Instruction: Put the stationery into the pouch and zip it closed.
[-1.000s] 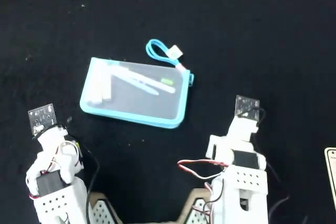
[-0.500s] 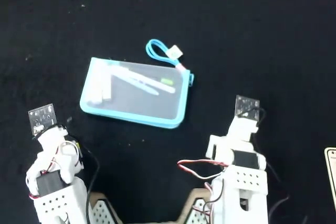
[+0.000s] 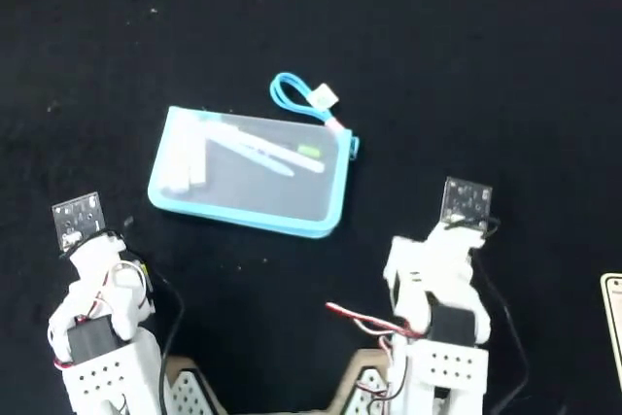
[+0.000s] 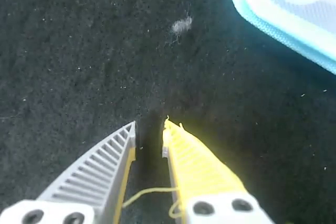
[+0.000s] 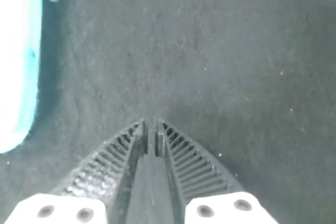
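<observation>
I am eyeing the pouch (image 3: 248,177), lying left of centre with stationery (image 3: 264,152) showing inside, probably light, soft and slippery, best pinched at its blue edge near the zip pull (image 3: 353,148), while left gripper (image 4: 149,125) and right gripper (image 5: 150,129) are hanging almost closed, empty.

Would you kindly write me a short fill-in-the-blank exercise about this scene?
1. The pouch lies on a ___ table.
2. The stationery lies ___ the pouch.
3. The left gripper and the right gripper each hold ___.
Missing words: black; inside; nothing.
</observation>
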You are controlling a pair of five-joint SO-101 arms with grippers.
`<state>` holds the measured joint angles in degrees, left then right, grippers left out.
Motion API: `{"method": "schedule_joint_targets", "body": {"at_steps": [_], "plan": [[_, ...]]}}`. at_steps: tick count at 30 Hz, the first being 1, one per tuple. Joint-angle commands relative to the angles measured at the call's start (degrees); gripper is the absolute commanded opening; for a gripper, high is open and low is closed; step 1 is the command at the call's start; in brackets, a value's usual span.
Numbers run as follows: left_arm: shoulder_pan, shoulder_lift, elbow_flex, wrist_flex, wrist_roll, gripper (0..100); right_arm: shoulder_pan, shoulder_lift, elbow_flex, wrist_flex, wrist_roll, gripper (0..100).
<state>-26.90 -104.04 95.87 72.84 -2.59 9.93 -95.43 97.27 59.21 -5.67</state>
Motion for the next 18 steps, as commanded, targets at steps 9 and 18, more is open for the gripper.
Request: {"method": "schedule_joint_targets", "body": {"at_steps": [9,18], "plan": [[0.04,-0.44,1.45,0.18,0.44,9,0.88,-13.32,-0.75,15.56,-0.26,3.0],[0.04,-0.44,1.45,0.18,0.44,9,0.88,-13.05,-0.75,15.47,-0.26,3.0]]}}
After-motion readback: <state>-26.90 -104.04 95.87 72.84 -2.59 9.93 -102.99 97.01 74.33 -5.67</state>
